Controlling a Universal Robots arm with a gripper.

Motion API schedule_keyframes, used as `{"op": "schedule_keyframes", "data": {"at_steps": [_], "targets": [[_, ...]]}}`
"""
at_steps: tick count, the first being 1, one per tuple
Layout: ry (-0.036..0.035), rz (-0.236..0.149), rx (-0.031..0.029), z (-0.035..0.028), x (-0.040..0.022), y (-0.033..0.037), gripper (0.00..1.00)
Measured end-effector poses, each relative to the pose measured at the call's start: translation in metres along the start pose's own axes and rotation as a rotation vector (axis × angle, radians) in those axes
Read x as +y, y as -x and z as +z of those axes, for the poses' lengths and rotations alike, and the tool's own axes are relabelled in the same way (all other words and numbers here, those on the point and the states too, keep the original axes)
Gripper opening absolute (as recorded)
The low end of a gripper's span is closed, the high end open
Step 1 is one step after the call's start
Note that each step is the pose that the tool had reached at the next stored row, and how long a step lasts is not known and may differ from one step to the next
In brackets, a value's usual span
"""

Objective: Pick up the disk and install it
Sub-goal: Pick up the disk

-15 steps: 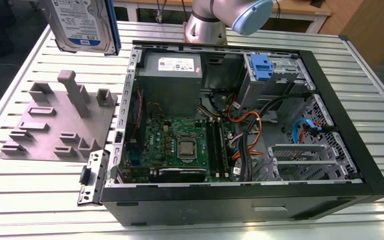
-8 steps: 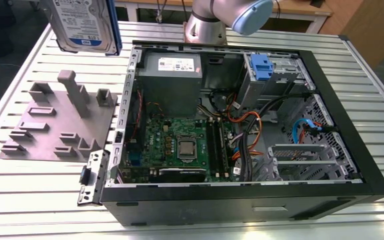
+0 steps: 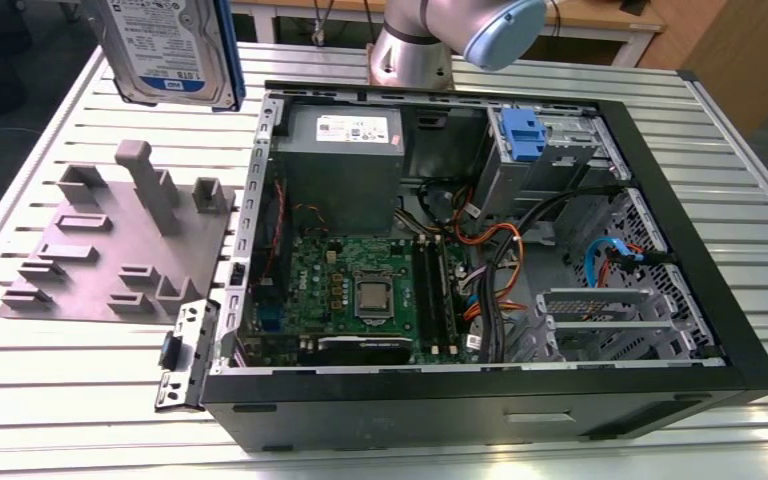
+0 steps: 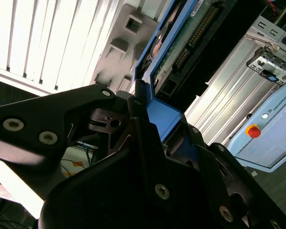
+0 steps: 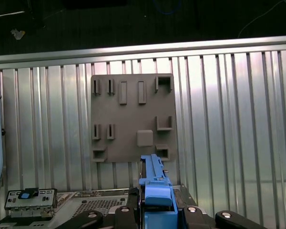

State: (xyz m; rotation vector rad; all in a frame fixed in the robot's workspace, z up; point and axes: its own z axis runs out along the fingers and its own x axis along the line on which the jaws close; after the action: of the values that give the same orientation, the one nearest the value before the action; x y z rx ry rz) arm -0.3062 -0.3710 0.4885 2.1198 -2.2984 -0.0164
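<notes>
Exterior view. Nearest: the black near wall of an open computer case [image 3: 491, 400], lying on its side on the slatted metal surface [image 3: 64, 400]. Inside are a motherboard [image 3: 357, 290] near left, a grey power-supply box [image 3: 344, 150] far left, and a drive cage [image 3: 544, 140] with a blue latch far right. A grey fixture plate [image 3: 117, 250] with upright pegs lies left of the case. The disk [image 3: 171, 45] hangs in the air over the plate's far edge, upright, label to the camera, blue rail on its right edge, clear of the surface. The arm [image 3: 451, 35] stands beyond the case's far wall.

Second wrist view. The gripper [image 4: 145, 102] body is nearest. Its jaws press either side of the disk's blue rail, clamped on it. The disk [image 4: 190, 33] extends away, circuit-board side showing.

First wrist view. The gripper [image 5: 156, 211] is nearest. The disk [image 5: 155, 183] is edge-on, its blue rail emerging from between the jaws. The fixture plate [image 5: 132, 117] lies flat on the surface [image 5: 229, 119] beyond.
</notes>
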Motion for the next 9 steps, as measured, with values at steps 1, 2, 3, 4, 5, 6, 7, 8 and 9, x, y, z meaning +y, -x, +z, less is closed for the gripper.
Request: {"op": "schedule_keyframes", "data": {"at_steps": [1, 2, 3, 4, 5, 6, 7, 8, 9], "targets": [[0.0, 0.0, 0.0, 0.0, 0.0, 0.0, 0.36], [0.0, 0.0, 0.0, 0.0, 0.0, 0.0, 0.36], [0.0, 0.0, 0.0, 0.0, -0.0001, 0.0, 0.36], [0.0, 0.0, 0.0, 0.0, -0.0001, 0.0, 0.36], [0.0, 0.0, 0.0, 0.0, -0.0001, 0.0, 0.36], [0.0, 0.0, 0.0, 0.0, -0.0001, 0.0, 0.36], [0.0, 0.0, 0.0, 0.0, -0.0001, 0.0, 0.36], [0.0, 0.0, 0.0, 0.0, -0.0001, 0.0, 0.36], [0.0, 0.0, 0.0, 0.0, -0.0001, 0.0, 0.36]]}}
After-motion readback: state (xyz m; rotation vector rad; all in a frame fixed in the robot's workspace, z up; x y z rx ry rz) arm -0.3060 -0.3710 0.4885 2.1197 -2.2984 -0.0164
